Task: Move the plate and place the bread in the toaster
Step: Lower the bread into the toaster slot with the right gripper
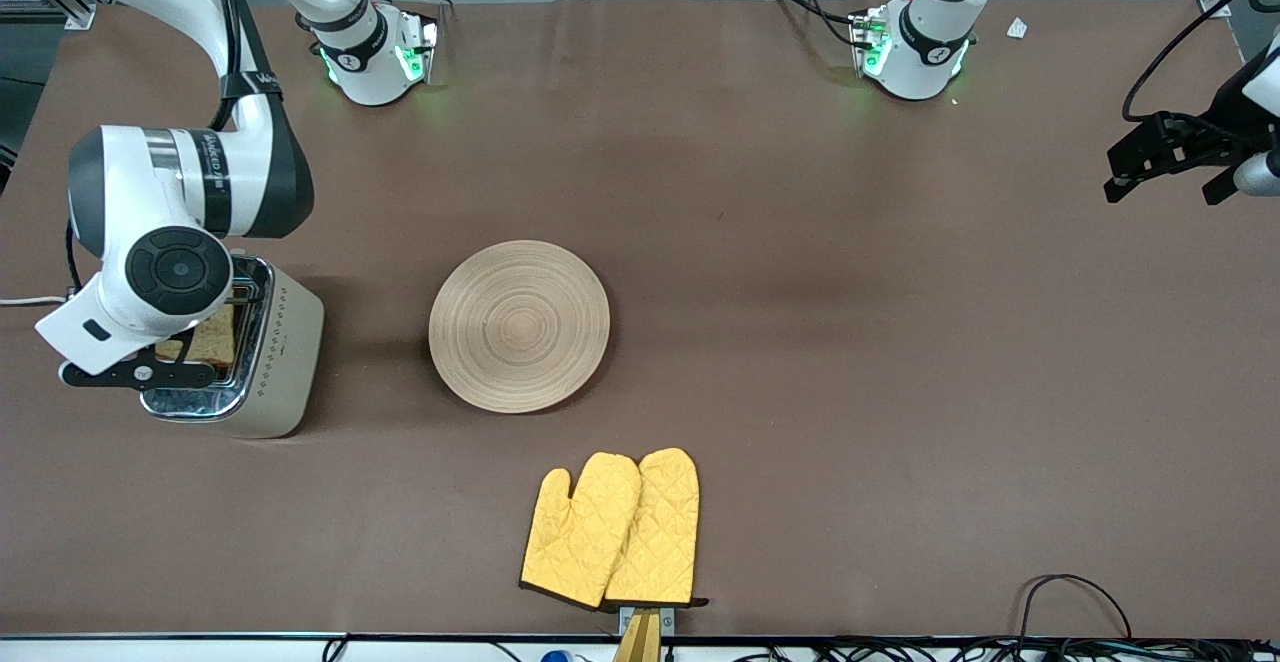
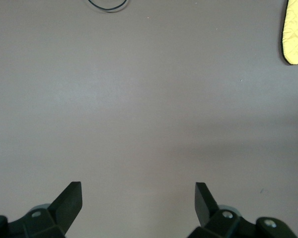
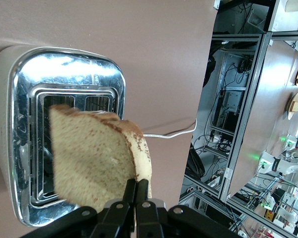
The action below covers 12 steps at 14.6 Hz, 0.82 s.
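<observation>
The cream toaster [image 1: 278, 342] stands at the right arm's end of the table. My right gripper [image 1: 193, 370] hangs over its chrome top [image 3: 69, 69], shut on the crust edge of the brown bread slice [image 3: 94, 158]. The slice hangs upright and tilted over the slots; whether it has entered one I cannot tell. In the front view the bread [image 1: 212, 337] shows over the slots, half hidden by the arm. The wooden plate [image 1: 519, 326] lies bare mid-table beside the toaster. My left gripper [image 1: 1165, 177] waits, open and empty, over bare table at the left arm's end; its fingertips [image 2: 70, 194] stand wide apart.
Two yellow oven mitts [image 1: 612, 530] lie nearer the front camera than the plate; one edge shows in the left wrist view [image 2: 296, 29]. The toaster's white cord [image 3: 169, 133] runs off the table's end. Cables lie along the front edge [image 1: 1070, 592].
</observation>
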Motion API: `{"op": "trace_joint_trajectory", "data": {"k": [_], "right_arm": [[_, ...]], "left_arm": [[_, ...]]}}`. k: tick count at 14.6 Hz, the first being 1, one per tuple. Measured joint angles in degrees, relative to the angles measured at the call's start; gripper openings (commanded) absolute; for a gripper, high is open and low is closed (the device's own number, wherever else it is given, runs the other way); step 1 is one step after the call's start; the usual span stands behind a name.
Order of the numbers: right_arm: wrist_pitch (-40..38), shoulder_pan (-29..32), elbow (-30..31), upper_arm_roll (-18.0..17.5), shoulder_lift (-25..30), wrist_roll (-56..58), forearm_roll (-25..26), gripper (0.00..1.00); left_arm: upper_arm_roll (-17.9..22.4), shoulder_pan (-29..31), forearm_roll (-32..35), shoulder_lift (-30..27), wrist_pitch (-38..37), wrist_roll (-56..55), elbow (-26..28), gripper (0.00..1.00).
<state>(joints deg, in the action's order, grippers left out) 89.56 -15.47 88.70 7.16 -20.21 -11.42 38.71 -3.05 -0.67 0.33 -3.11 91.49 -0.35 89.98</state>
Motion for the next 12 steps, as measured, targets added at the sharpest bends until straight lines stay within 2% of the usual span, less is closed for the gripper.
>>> {"op": "trace_joint_trajectory", "data": {"k": [8,12], "right_arm": [[-0.37,0.09,-0.31,-0.01,-0.06,-0.25,0.0,0.0],[-0.07,0.0,-0.21,-0.35,-2.96,-4.6,-0.02,0.0]], "left_arm": [[-0.01,-0.02,-0.04,0.0,-0.06,-0.04,0.0,1.0],[-0.03,-0.02,-0.05,0.0,-0.07,-0.04,0.02,1.0]]}}
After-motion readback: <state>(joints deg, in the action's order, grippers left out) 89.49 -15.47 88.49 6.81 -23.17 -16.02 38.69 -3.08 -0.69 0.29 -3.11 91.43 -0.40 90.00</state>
